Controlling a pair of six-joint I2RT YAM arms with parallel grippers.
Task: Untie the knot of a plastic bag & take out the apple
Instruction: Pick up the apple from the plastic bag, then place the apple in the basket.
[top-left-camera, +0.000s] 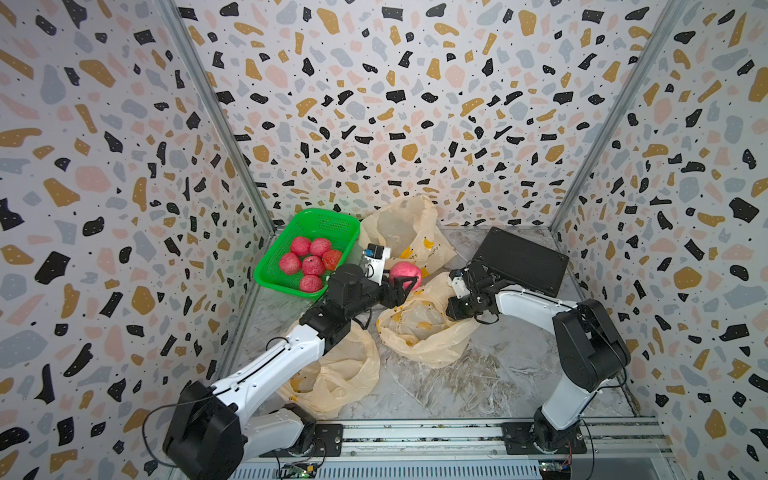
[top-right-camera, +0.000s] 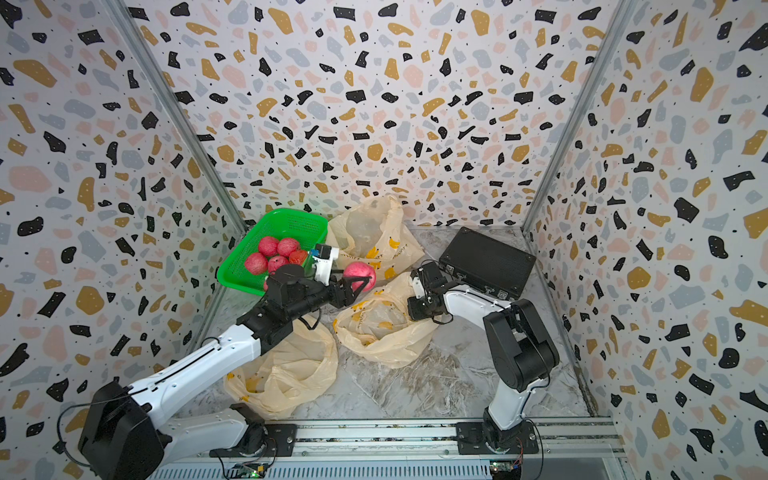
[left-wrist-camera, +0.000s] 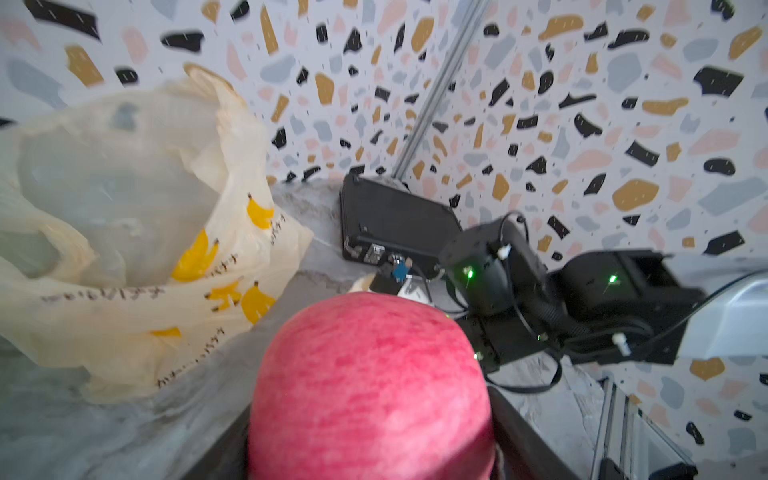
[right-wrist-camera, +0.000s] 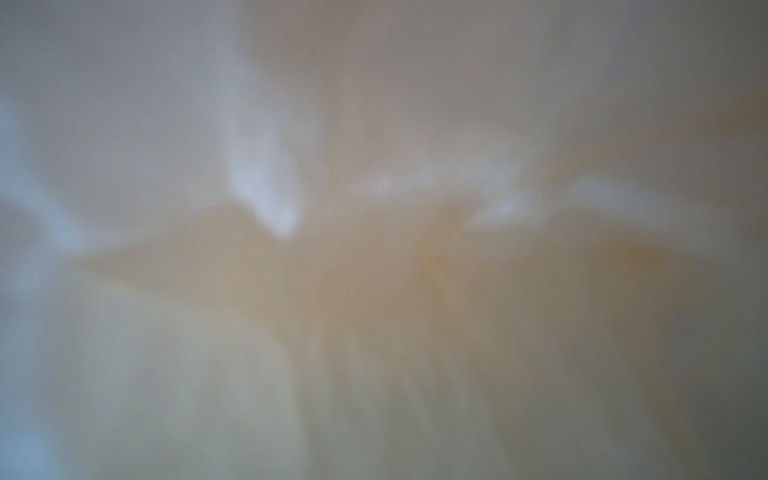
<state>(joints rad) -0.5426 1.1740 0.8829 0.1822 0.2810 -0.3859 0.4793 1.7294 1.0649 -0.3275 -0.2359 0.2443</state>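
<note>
Nearest the rail, a slack plastic bag (top-left-camera: 340, 370) lies under the left arm. Just past it the middle bag (top-left-camera: 424, 332) is open and the apple (top-left-camera: 405, 272) is out, clamped in the left gripper (top-left-camera: 406, 284) above the bag's far edge. So I'd call this the carry-off step. Next move looks like swinging left and lowering it gently into the green basket (top-left-camera: 328, 226) among the six apples there.

Right gripper (top-left-camera: 453, 286) sits at that bag's rim. Can't tell if it's pinching plastic, its camera is pure blur.

Far bag (left-wrist-camera: 124, 187) has yellow banana prints plus katakana-looking script, maybe "バナナ", too soft to swear by. Black case (top-left-camera: 523, 262): nothing readable.
</note>
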